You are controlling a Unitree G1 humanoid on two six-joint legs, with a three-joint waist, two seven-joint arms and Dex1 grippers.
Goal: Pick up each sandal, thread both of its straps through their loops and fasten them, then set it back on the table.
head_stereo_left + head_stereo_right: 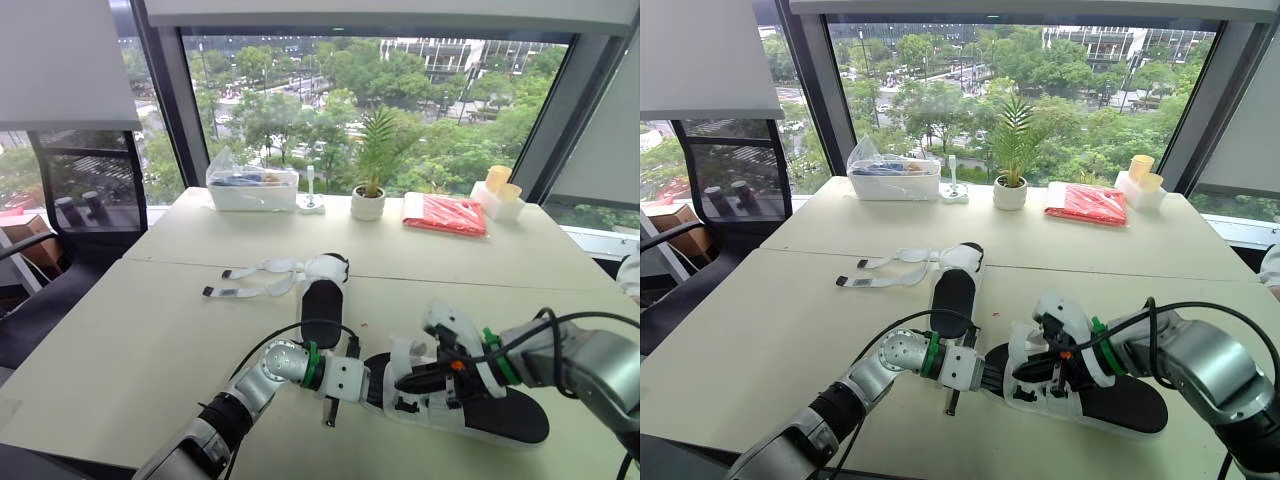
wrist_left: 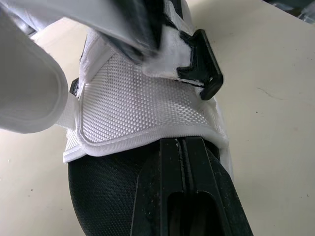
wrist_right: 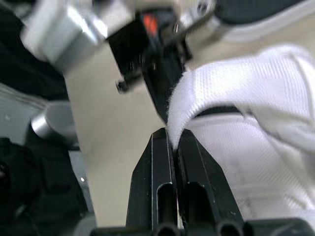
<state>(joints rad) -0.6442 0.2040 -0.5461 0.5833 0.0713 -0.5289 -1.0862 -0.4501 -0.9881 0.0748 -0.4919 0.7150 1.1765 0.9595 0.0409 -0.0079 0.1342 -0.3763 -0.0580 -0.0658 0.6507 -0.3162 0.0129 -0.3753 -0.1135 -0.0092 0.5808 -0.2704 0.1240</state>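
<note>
A black-soled sandal [image 1: 500, 412] with white mesh straps lies at the table's front, held between both grippers. My left gripper [image 1: 362, 382] is shut at the toe end of its sole; in the left wrist view a finger [image 2: 182, 167] lies on the black sole below the white upper and a black loop [image 2: 206, 73]. My right gripper [image 3: 173, 133] is shut on the edge of a white strap [image 3: 197, 93] above the sandal. The second sandal [image 1: 322, 298] rests mid-table, its two straps [image 1: 250, 280] unfastened and spread out to the left.
Along the far edge by the window stand a clear plastic container [image 1: 250, 186], a small potted plant [image 1: 368, 200], a red packet [image 1: 445, 213] and a white box with yellow cups [image 1: 498, 192]. A black chair [image 1: 85, 195] stands at the left.
</note>
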